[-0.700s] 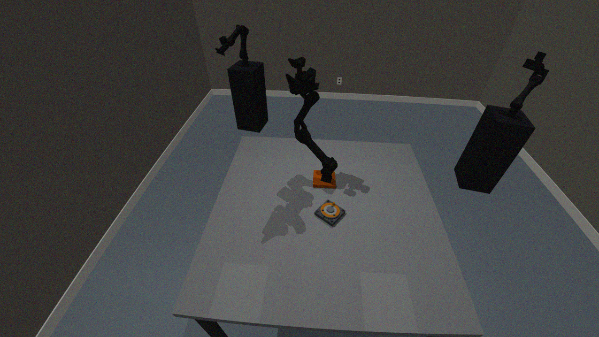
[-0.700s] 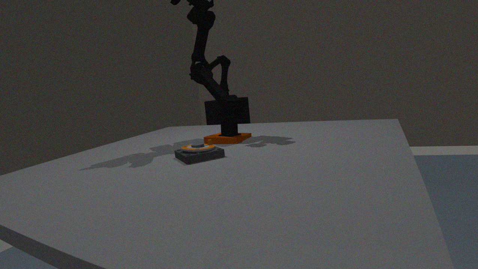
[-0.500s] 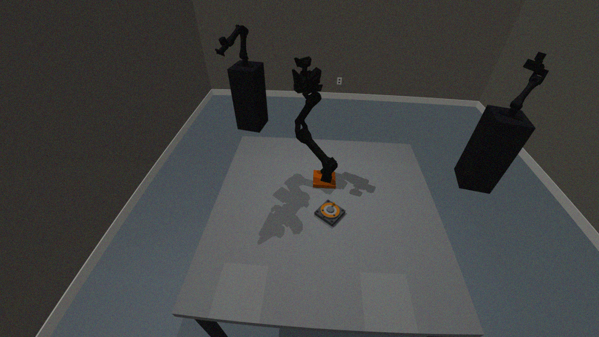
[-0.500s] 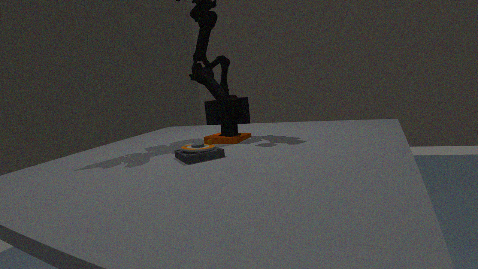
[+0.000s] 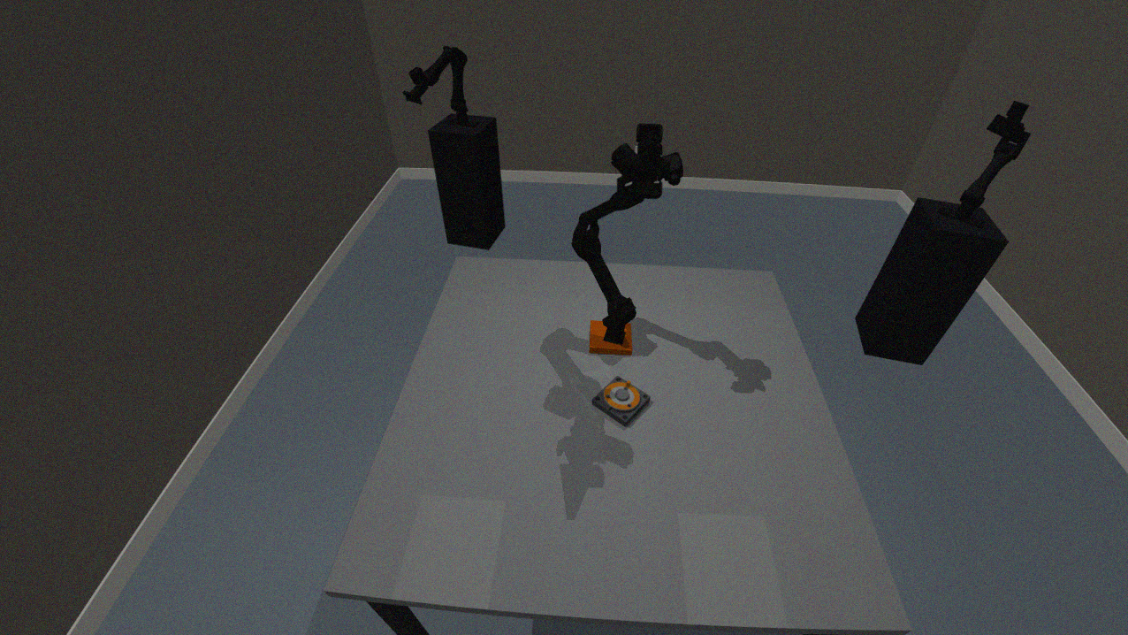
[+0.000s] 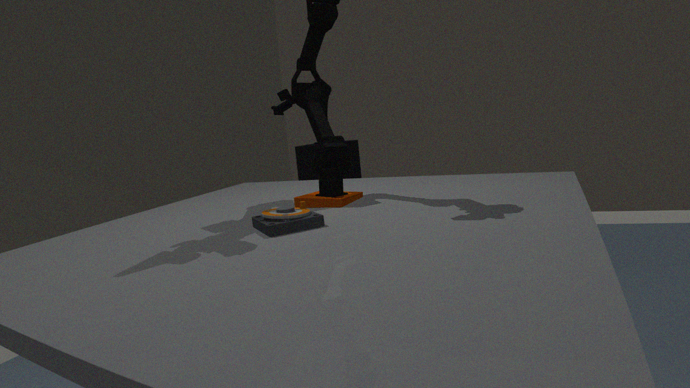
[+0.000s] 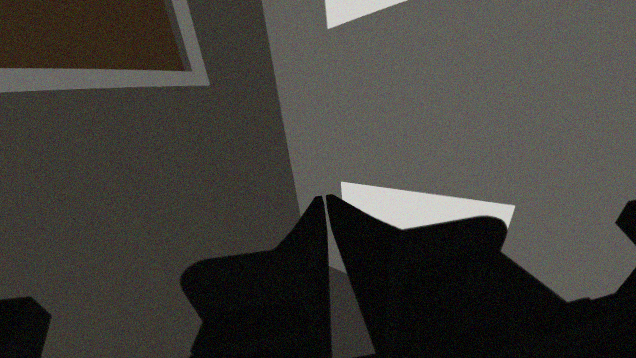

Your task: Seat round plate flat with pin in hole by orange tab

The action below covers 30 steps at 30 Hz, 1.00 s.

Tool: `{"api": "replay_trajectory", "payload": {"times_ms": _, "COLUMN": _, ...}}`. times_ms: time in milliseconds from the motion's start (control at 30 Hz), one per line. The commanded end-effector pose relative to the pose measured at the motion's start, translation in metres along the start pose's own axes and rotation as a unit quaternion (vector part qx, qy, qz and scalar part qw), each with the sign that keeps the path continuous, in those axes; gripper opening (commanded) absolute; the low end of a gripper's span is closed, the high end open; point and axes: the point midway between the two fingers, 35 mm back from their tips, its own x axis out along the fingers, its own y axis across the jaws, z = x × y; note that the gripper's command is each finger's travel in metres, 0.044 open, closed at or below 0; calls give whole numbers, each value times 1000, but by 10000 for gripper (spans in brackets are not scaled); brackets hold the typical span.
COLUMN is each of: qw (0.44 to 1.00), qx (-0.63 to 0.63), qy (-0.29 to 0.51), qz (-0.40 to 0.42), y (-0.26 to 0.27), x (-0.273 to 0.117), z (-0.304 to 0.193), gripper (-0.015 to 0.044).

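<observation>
From the top view you see the plate [image 5: 621, 395] on its base [image 5: 622, 410] near the middle of the table [image 5: 489, 442], just in front of the arm's orange mount [image 5: 609, 338], well away from every table edge. The tool [image 5: 648, 135] is raised high above the table. From the exterior view, the plate [image 6: 285, 212] sits flat on the base [image 6: 287, 223], with open table all around. In the wrist view your tool [image 7: 325, 198] is clenched on nothing, tips nearly touching, pointed at walls and ceiling.
</observation>
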Motion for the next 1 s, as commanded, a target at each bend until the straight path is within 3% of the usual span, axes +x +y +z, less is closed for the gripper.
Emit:
{"api": "replay_trajectory", "payload": {"times_ms": 0, "qw": 995, "qx": 38, "qy": -63, "qz": 72, "y": 58, "x": 6, "z": 50, "gripper": 0}}
{"api": "replay_trajectory", "payload": {"times_ms": 267, "qw": 961, "qx": 104, "qy": -109, "qz": 230, "y": 166, "x": -3, "z": 104, "gripper": 0}}
{"api": "replay_trajectory", "payload": {"times_ms": 467, "qw": 908, "qx": 146, "qy": -85, "qz": 384, "y": 265, "x": -31, "z": 120, "gripper": 0}}
{"api": "replay_trajectory", "payload": {"times_ms": 667, "qw": 836, "qx": 184, "qy": -18, "qz": 516, "y": 346, "x": -72, "z": 114, "gripper": 0}}
{"api": "replay_trajectory", "payload": {"times_ms": 800, "qw": 742, "qx": 235, "qy": 85, "qz": 622, "y": 408, "x": -123, "z": 101, "gripper": 0}}
{"api": "replay_trajectory", "payload": {"times_ms": 967, "qw": 639, "qx": 269, "qy": 208, "qz": 690, "y": 450, "x": -176, "z": 82, "gripper": 0}}
